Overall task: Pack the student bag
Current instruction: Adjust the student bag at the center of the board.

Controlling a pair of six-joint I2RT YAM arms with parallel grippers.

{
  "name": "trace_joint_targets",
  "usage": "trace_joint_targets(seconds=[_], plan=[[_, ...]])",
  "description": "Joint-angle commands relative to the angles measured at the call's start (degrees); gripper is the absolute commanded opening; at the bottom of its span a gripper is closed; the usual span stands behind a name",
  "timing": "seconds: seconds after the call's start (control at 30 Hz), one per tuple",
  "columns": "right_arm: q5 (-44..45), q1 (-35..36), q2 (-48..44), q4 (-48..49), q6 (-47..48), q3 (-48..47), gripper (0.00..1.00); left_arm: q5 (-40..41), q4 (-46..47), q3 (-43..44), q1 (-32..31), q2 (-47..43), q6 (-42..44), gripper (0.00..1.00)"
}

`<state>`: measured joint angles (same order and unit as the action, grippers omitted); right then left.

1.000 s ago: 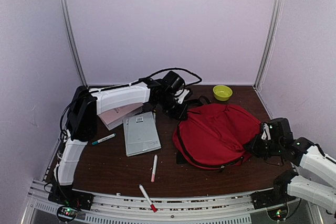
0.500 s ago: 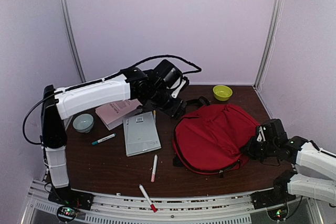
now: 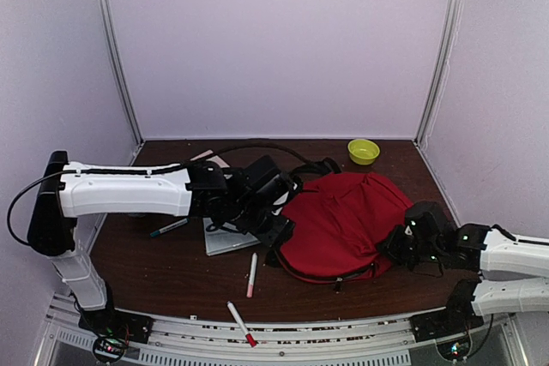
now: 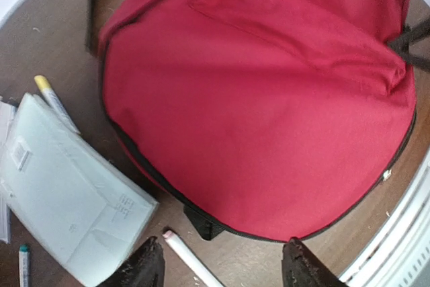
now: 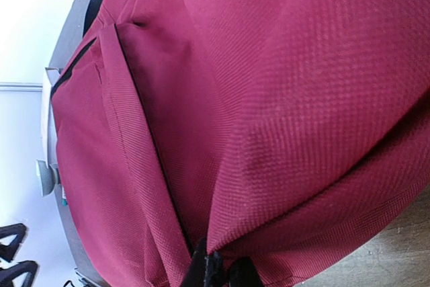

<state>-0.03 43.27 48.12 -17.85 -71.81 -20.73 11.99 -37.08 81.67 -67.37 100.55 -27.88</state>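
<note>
The student bag, a large red backpack with black zipper and straps, lies right of centre on the table. My left gripper hovers open over its near-left edge. In the left wrist view the gripper has nothing between its fingers, and the bag with a black tab at its rim lies just beyond them. My right gripper is at the bag's right side. In the right wrist view it is shut, pinching a fold of the bag's fabric.
A grey notebook lies left of the bag, partly under my left arm. A white marker lies in front of it, another near the front edge, and a teal one further left. A yellow-green bowl stands at the back.
My left gripper has opened and swung from the bag's far-left corner down to its near-left edge. The right gripper moved left, and the bag shifted left with it.
</note>
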Motion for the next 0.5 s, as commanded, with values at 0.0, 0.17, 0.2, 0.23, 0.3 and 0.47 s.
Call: trace_joint_targets(seconds=[0.0, 0.17, 0.2, 0.23, 0.3, 0.47], plan=[[3.1, 1.2, 3.4, 1.7, 0.1, -4.5, 0.00, 14.4, 9.2, -1.6, -3.3, -6.5, 1.7, 0.70], [4.8, 2.2, 4.1, 3.1, 0.9, -4.6, 0.00, 14.0, 16.9, -6.5, -2.1, -7.8, 1.8, 0.98], [5.3, 2.1, 4.0, 2.7, 0.7, -4.7, 0.00, 9.9, 16.5, -5.8, -2.0, -7.2, 2.4, 0.98], [5.8, 2.2, 3.9, 2.2, 0.3, -4.8, 0.00, 7.0, 16.7, -5.4, -2.3, -6.5, 2.8, 0.97], [7.2, 2.1, 3.5, 1.0, -1.0, -5.1, 0.00, 3.1, 18.5, -6.2, -3.7, -5.8, 2.0, 0.87], [8.1, 2.6, 3.4, 1.5, -4.6, -6.3, 0.00, -0.8, 21.8, -8.7, -6.9, -4.0, -3.6, 0.75]])
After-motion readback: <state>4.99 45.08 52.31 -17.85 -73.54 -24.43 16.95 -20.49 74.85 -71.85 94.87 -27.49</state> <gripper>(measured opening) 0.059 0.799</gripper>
